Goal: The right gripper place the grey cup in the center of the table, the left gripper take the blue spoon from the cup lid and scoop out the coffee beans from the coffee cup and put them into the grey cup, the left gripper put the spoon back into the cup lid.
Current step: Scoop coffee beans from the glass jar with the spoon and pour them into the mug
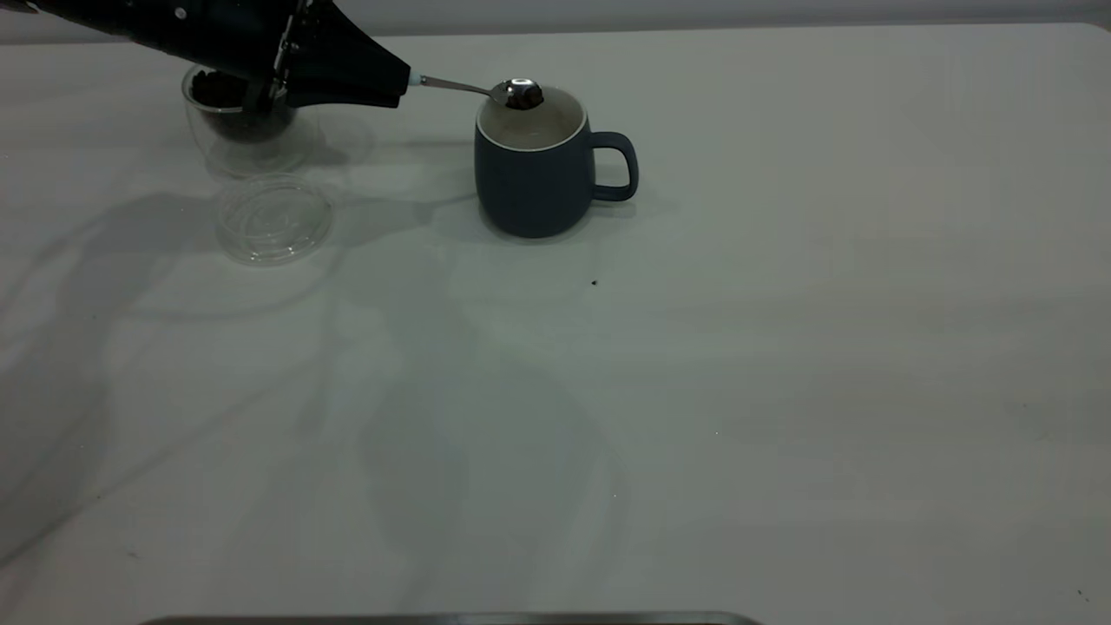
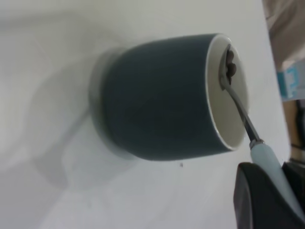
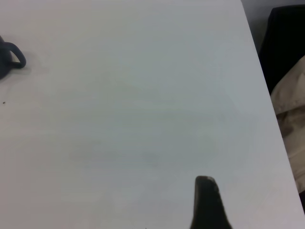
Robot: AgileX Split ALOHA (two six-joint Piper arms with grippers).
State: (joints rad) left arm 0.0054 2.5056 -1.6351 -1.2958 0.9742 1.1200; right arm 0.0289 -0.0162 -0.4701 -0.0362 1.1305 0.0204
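The grey cup [image 1: 531,182] stands upright near the table's [image 1: 694,391] middle, handle to the right; its side and white inside fill the left wrist view [image 2: 157,95]. My left gripper [image 1: 401,83] is shut on the blue spoon's [image 1: 460,86] pale handle [image 2: 267,160]. It holds the spoon about level, its bowl over the cup's mouth with a few coffee beans [image 1: 524,95] [image 2: 230,67] in it. Behind the gripper is the glass coffee cup [image 1: 243,130] with beans inside. The clear cup lid [image 1: 274,217] lies bare in front of it. My right gripper [image 3: 206,200] hovers over bare table, far from the cup's handle [image 3: 13,57].
A tiny dark speck [image 1: 594,282] lies on the table in front of the grey cup. Beyond the table edge in the right wrist view sit a dark shape [image 3: 286,43] and a beige object [image 3: 290,100].
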